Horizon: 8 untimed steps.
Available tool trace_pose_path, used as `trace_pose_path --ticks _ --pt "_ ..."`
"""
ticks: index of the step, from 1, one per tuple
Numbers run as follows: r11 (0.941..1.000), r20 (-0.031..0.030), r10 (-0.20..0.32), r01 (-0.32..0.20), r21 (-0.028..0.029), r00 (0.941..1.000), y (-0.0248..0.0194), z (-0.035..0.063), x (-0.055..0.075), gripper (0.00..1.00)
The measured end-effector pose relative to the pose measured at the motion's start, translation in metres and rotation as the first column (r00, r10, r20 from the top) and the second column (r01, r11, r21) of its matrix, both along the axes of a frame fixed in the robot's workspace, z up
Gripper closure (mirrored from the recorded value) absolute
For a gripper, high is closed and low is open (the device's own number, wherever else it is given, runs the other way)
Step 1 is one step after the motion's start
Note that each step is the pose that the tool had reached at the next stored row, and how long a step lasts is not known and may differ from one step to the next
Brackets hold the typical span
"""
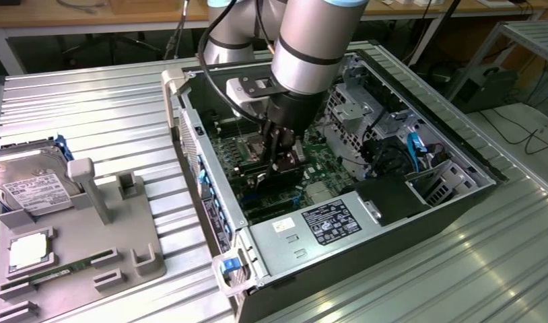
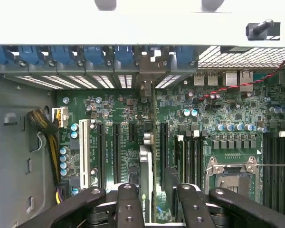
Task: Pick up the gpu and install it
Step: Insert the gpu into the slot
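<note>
The gpu (image 2: 147, 164) stands on edge over the green motherboard (image 2: 228, 109), its silver bracket end (image 2: 146, 88) up against the case's rear slot wall. My gripper (image 2: 154, 192) is part open around the gpu's upper edge, one black finger (image 2: 128, 204) on each side of the card. In the exterior view the gripper (image 1: 279, 160) reaches straight down into the open computer case (image 1: 454, 202), with the dark gpu (image 1: 272, 179) below it, low against the board. Whether the card's connector sits fully in its slot is hidden by the card itself.
Around the card are expansion slots (image 2: 100, 152), the CPU socket (image 2: 232, 175) and a power supply (image 1: 332, 222). On the exterior view's left, a grey fixture (image 1: 121, 229) holds a hard drive (image 1: 31, 185), a processor (image 1: 27, 250) and a green memory stick (image 1: 58, 274).
</note>
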State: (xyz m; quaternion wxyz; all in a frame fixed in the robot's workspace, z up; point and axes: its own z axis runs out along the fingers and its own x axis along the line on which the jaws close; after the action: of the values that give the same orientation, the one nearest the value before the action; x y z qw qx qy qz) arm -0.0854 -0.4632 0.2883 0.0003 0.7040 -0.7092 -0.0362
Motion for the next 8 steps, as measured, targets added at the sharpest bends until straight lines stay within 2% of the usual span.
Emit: trace_pose_path --ticks 1,3,5,6,8 --pt "1.0000 -0.0001 0.000 0.000 -0.0001 1.0000 0.0000 0.0001 0.0000 0.66" --pt "1.0000 0.0000 0.000 0.000 -0.0001 1.0000 0.0000 0.0000 0.0000 0.79" --pt "1.0000 -0.0001 0.000 0.000 -0.0001 1.0000 0.0000 0.0001 0.0000 0.79" --pt "1.0000 -0.0001 0.000 0.000 -0.0001 1.0000 0.0000 0.0001 0.0000 0.89" --pt "1.0000 -0.0001 0.000 0.000 -0.0001 1.0000 0.0000 0.0001 0.0000 0.89"
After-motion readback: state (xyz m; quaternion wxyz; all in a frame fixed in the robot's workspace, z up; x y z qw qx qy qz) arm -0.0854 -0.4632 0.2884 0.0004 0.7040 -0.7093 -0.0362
